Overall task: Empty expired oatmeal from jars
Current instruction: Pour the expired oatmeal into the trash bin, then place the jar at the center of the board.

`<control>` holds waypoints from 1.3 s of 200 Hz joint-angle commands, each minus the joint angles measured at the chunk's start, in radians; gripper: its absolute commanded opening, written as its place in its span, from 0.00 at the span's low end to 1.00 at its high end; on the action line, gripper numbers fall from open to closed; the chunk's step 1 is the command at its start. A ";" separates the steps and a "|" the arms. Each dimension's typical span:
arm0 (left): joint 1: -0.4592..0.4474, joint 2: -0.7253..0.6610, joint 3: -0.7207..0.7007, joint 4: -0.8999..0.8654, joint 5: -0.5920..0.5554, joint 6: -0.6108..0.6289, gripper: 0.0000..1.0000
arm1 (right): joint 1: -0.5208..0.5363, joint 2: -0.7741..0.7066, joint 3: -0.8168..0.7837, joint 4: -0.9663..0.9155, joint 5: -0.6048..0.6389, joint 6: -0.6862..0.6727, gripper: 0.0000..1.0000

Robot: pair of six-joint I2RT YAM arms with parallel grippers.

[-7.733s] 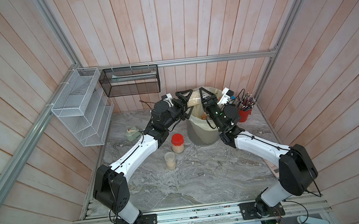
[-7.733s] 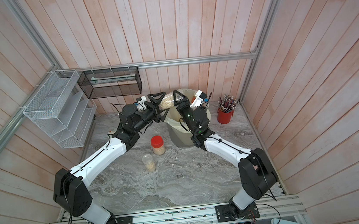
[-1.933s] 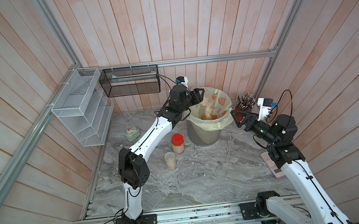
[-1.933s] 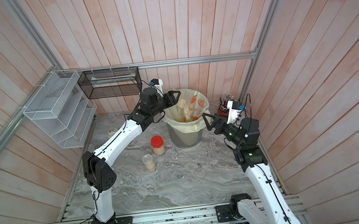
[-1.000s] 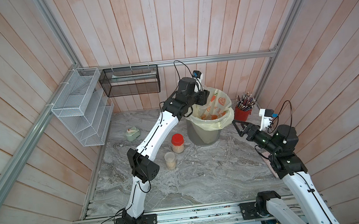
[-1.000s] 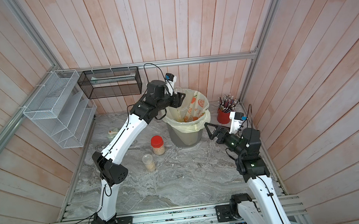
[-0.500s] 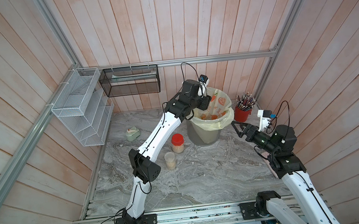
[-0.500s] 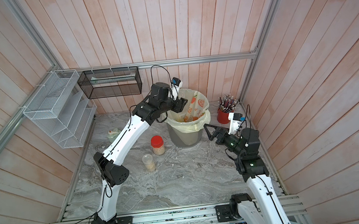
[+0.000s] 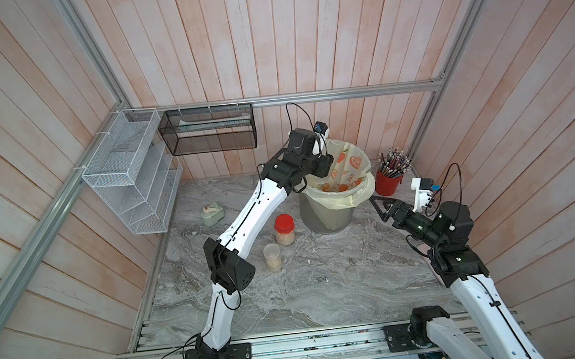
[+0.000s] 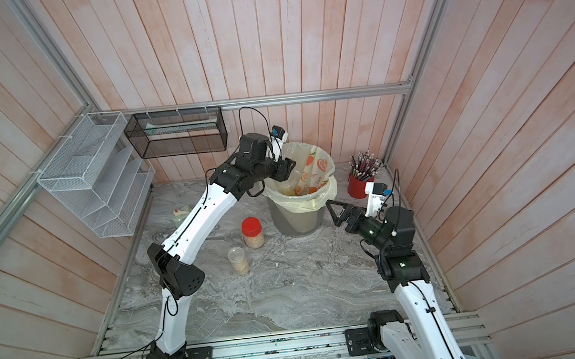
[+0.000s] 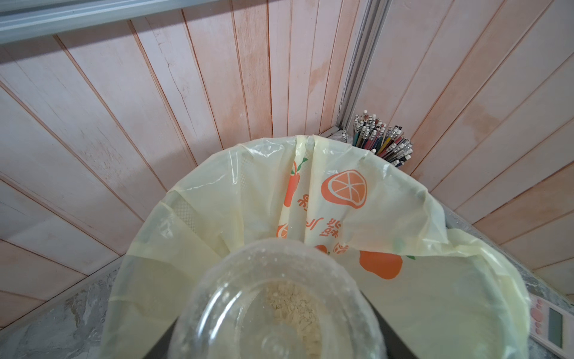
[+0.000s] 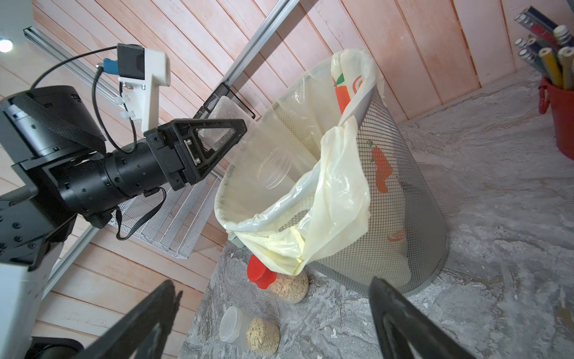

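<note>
nearest me the clear-lid jar [image 9: 272, 257] stands upright on the tabletop [image 9: 308, 293], with oatmeal [image 9: 274, 265] filling its lower part. just behind it the red-lid jar [image 9: 284, 229] is upright too, pale flakes packed under the lid, close to the bin [image 9: 326, 220]. in the right wrist view the bag [image 12: 335, 199] hanging over the rim covers part of that lid. the right gripper [image 9: 381, 206] hangs beside the bin, spread wide and holding nothing. farther back the left gripper [image 10: 286, 170] pinches the third jar [image 11: 279, 310] over the bin, tipped with its open mouth down inside the bag. from above the gripper hides most of it. a patch of flakes shows through its clear base; i cannot tell whether they sit in the jar or in the bag below.
</note>
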 commanded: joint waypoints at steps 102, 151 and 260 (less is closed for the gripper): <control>0.039 -0.039 0.016 0.107 0.053 -0.257 0.12 | 0.026 0.048 0.039 0.031 -0.025 -0.060 0.98; 0.011 -0.134 -0.177 0.270 -0.023 -0.261 0.19 | 0.041 0.068 0.015 0.108 -0.035 -0.018 0.98; 0.063 -0.378 -0.651 0.814 0.098 -0.839 0.14 | 0.216 0.123 -0.023 0.498 0.188 0.256 0.98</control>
